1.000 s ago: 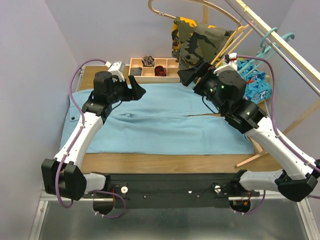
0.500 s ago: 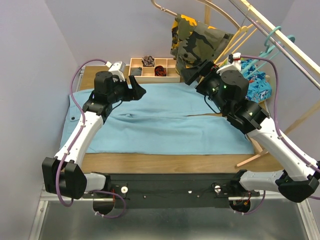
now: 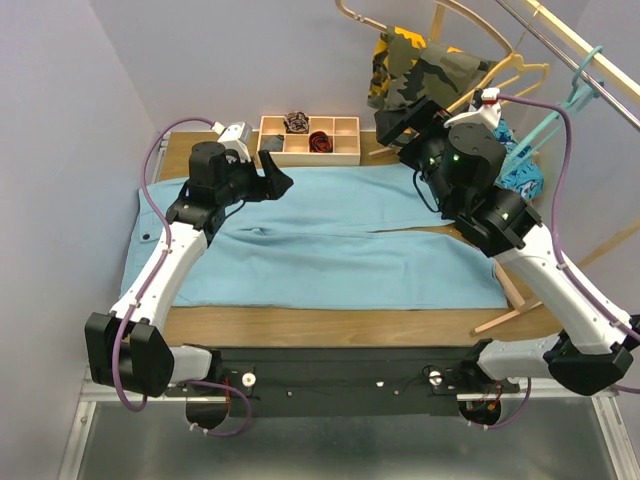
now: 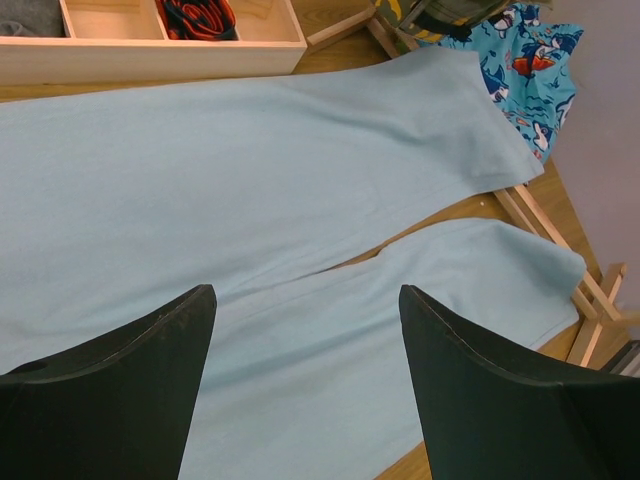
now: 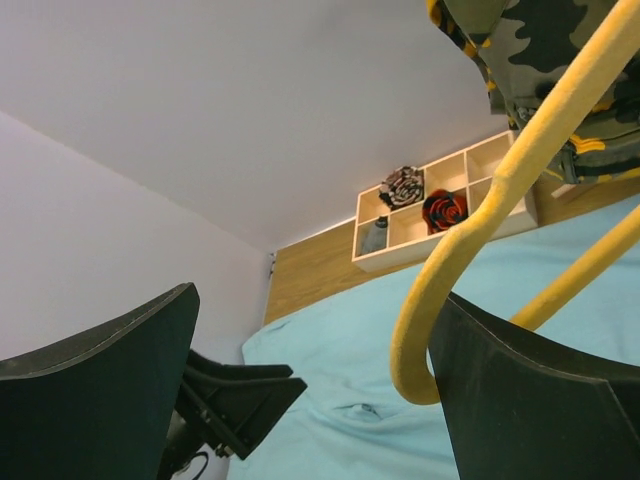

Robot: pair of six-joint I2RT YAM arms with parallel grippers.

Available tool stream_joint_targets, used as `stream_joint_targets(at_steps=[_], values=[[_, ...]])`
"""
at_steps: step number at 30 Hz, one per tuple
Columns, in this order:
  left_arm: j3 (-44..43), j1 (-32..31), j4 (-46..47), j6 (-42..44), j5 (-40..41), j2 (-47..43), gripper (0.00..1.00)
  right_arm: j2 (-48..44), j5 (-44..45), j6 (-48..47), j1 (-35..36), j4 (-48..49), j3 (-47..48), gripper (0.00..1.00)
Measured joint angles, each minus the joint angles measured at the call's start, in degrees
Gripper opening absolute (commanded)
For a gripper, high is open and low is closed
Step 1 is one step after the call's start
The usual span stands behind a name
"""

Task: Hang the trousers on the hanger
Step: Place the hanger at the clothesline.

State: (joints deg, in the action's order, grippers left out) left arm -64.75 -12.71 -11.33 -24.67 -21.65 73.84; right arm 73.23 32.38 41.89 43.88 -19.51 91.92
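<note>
Wooden tabletop [image 3: 330, 325] carrying trousers [image 3: 340, 240] spread flat, centre of overhead frame; right gripper [image 3: 395, 125] just climbing toward upper right, jaws gaping wide, holding nothing; camouflage garment [image 3: 415, 65] swinging rightward since last look; hanger [image 3: 572, 92] dangling at upper right, right by right gripper's fingers; yellow hanger [image 5: 470, 230] crossing right wrist view; left gripper [image 4: 305, 290] hovering over trousers, unmoved, jaws spread wide and empty; hanger fetch seemingly beginning.

Looks like a robot test cell rather than a home: plain pale walls [image 3: 60, 150] box in a small wooden table [image 3: 330, 325]. The left arm [image 3: 165, 265] and right arm [image 3: 545, 275], trailing purple cables, are bolted to a black bar [image 3: 340, 375] on a metal frame [image 3: 90, 440], with a clothes rail [image 3: 560, 30] and a wooden sorting tray [image 3: 308, 140] set out like props
</note>
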Motion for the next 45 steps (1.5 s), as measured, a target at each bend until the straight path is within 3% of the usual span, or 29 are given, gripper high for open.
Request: stream_joint_targets(at_steps=[21,27,45], values=[[0.92,0.0,1.01,0.0,-1.33,0.26,0.83,2.93,13.92,-5.62,-1.29,-8.17,7.34,1.0],[0.96,0.0,1.68,0.0,-1.44,0.33,0.83,3.58,13.44,-5.86,-6.14,-10.14,7.34,1.0],[2.23,0.0,2.73,0.0,-1.75,1.95,0.83,-3.98,0.83,-1.49,-6.19,-15.02,4.28,1.0]])
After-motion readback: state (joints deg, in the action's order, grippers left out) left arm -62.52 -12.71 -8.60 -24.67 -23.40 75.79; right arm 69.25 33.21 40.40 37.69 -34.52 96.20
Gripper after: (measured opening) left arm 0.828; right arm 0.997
